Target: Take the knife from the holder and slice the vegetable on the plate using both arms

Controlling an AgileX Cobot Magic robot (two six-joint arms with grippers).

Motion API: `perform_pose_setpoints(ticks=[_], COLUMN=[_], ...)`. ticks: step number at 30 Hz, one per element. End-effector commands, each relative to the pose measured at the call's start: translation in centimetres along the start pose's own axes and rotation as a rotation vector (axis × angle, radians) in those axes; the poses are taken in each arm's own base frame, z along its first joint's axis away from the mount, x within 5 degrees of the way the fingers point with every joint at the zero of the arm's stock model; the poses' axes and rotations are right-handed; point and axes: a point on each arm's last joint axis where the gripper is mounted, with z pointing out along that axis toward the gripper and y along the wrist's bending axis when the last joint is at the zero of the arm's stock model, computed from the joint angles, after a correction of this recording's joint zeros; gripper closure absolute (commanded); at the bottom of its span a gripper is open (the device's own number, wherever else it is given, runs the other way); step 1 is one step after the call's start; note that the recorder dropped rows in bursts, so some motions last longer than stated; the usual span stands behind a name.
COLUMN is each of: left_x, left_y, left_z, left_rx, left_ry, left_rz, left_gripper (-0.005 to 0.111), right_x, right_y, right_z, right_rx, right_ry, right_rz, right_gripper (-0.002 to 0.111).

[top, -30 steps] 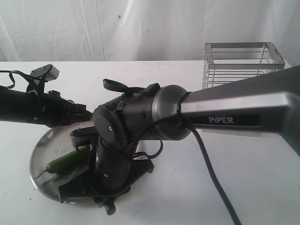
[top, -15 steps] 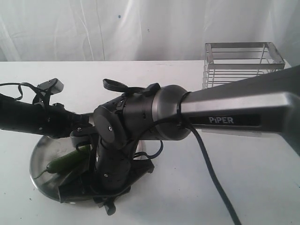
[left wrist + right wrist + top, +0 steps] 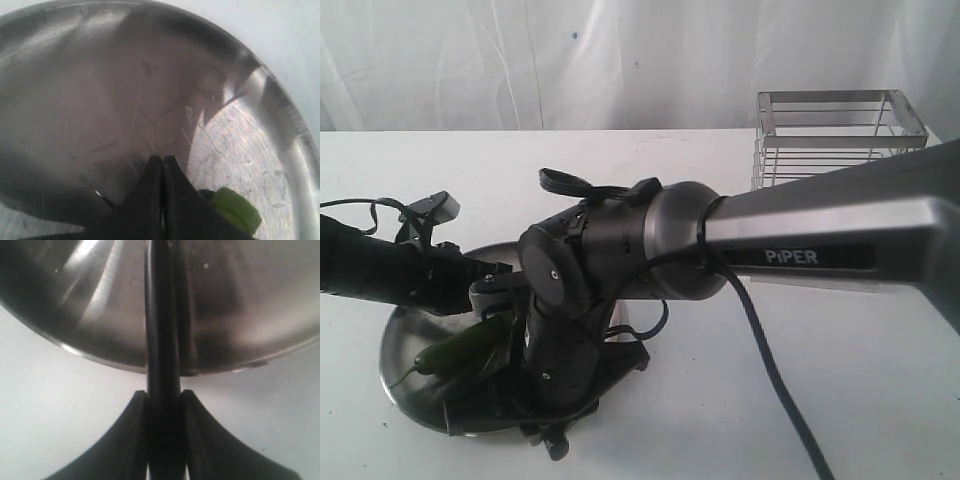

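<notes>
Since the vegetable (image 3: 460, 348) lies in one piece on the plate (image 3: 395, 335), as far as I can see, the slicing itself is not done yet. It is a slim, glossy green pepper w/ a thin stem pointing to the plate's left edge in the exterior view. Its other end goes under the arms.

In the left wrist view a pale green blunt end shows just beside the left gripper (image 3: 162, 165). Its jaws are pressed together w/ nothing between them; if they touch the pepper, I cannot tell.

The knife (image 3: 161, 315) is out of the holder (image 3: 840, 135), which stands well apart at the back right of the table (image 3: 880, 390), so the first part is done, I judge. The right gripper (image 3: 164, 402) clamps the knife's dark, narrow body, which reaches over the plate's rim.

What is left, prob.: steady the pepper, bring the blade down, cut.
</notes>
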Motion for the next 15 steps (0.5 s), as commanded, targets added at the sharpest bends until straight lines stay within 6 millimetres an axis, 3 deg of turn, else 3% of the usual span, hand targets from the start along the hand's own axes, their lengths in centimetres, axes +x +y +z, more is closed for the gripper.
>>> perform_pose_setpoints(ticks=[1,15], left_x=[1.1,1.3], left_y=[0.7,1.0], left_z=[0.4,0.3], left_rx=[-0.057,-0.085], left_ry=[0.045,0.057], left_rz=[0.011,0.032], left_gripper=[0.107,0.107], right_x=[0.0,0.5], right_y=[-0.1,-0.4], right_z=[0.1,1.3], right_rx=[0.003,0.033], right_ry=[-0.005,0.066], right_rz=[-0.003,0.003], right_gripper=[0.108,0.108])
